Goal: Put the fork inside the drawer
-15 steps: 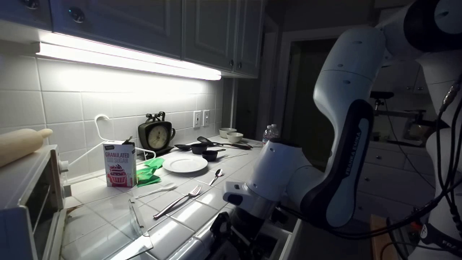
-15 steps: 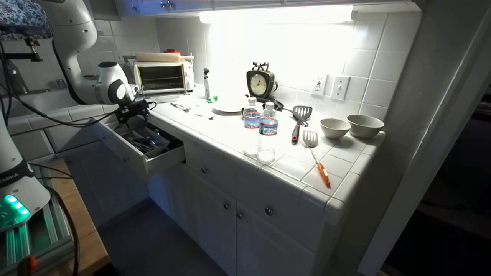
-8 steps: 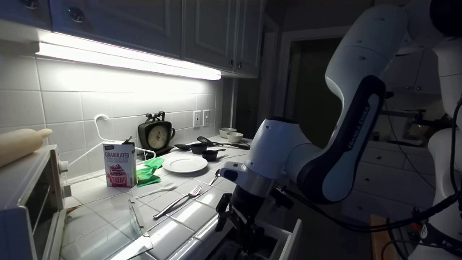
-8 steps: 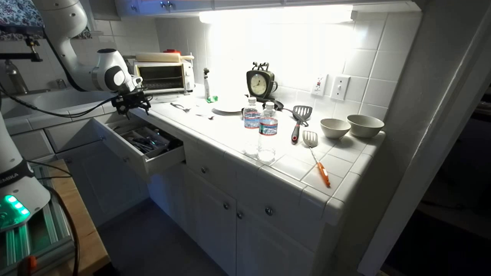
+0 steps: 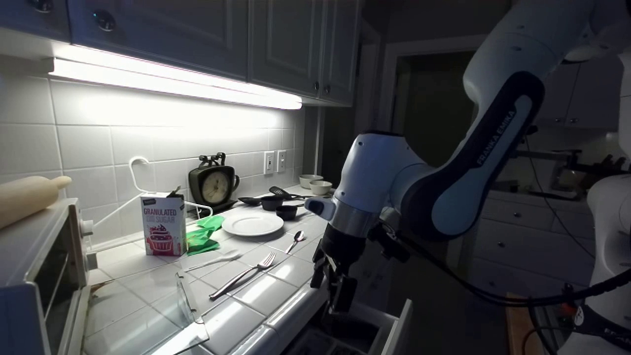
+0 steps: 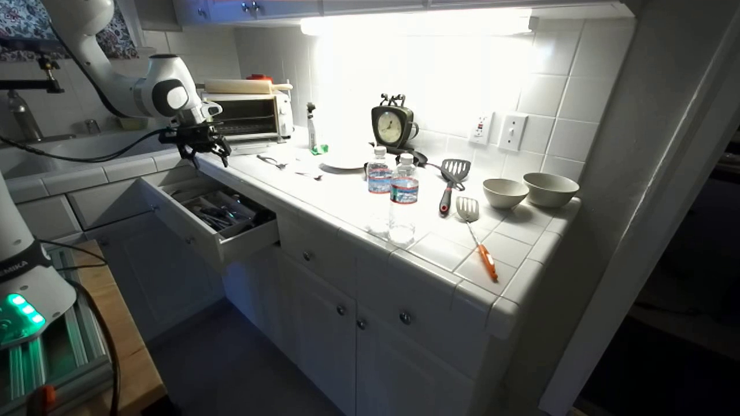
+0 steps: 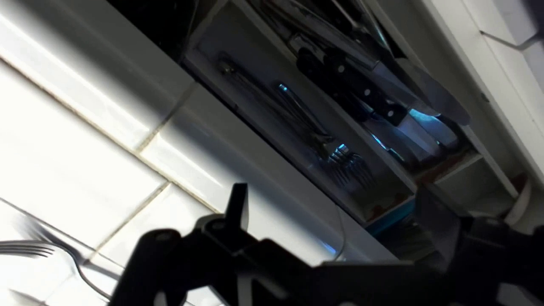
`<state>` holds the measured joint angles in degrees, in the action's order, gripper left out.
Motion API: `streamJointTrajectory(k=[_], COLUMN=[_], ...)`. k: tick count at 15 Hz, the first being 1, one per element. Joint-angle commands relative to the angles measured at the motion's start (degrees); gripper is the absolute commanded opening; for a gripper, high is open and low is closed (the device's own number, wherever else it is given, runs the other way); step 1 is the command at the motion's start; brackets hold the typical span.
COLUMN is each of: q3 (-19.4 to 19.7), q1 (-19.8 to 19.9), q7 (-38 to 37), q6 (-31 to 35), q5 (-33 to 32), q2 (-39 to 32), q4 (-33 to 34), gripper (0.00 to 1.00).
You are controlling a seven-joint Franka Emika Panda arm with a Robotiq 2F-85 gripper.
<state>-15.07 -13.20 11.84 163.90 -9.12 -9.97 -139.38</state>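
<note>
- Since the earlier frame, the arm [image 5: 372, 172] and its fingers [image 7: 238, 208] have risen relative to the drawer [image 6: 248, 241]; both exterior views show the higher position.
- Fingers: spread apart, with a wide gap between them in the wrist view.
- Finger location: above the drawer, close to the front edge of the bench [image 6: 436, 248]. In the wrist view, one finger appears against the bench edge and the other against the drawer.
- Fork [image 5: 241, 277]: flat on the bench, apart from the fingers, its position unchanged. The tines point toward the handle of a metal spoon [image 5: 297, 236], near but not touching it. In the wrist view, the tines and neck show at the lower left.
- Drawer: pulled out. A divided tray [image 7: 250, 44] inside holds other forks [image 7: 352, 163] in one compartment and black-handled knives [image 7: 365, 92] in the compartment beside it.
- White spoon [image 5: 229, 255]: on the bench, between the fork and the upright sugar box [image 5: 164, 227].
- Green sheet [image 5: 201, 241]: just beside the sugar box, between it and the plate [image 5: 252, 224].
- In an exterior view, two bottles [image 6: 403, 188] stand upright side by side on the bench; two bowls [image 6: 504, 195] sit together, well apart from the drawer.
- Toaster oven [image 6: 284, 114]: on the bench, with a rolling pin [image 6: 238, 86] lying on top.
</note>
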Motion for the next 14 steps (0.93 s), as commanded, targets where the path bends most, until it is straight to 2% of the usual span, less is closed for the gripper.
streamJointTrajectory(k=[1, 4, 8, 9, 14], q3=[-1.4, -0.7, 0.9, 1.4, 1.4], q1=[0.3, -0.2, -0.5, -0.6, -0.2], q7=[-4.1, -7.7, -16.4, -19.7, -26.2], q6=[-5.1, -7.7, -6.7, -6.7, -10.0], q5=[7.1, 9.9, 6.4, 3.9, 1.6], q2=[5.4, 7.4, 10.0, 10.7, 13.0], q4=[-2.5, -2.9, -4.7, -5.2, -6.2], gripper=[1.00, 1.00, 1.00, 1.00, 1.00])
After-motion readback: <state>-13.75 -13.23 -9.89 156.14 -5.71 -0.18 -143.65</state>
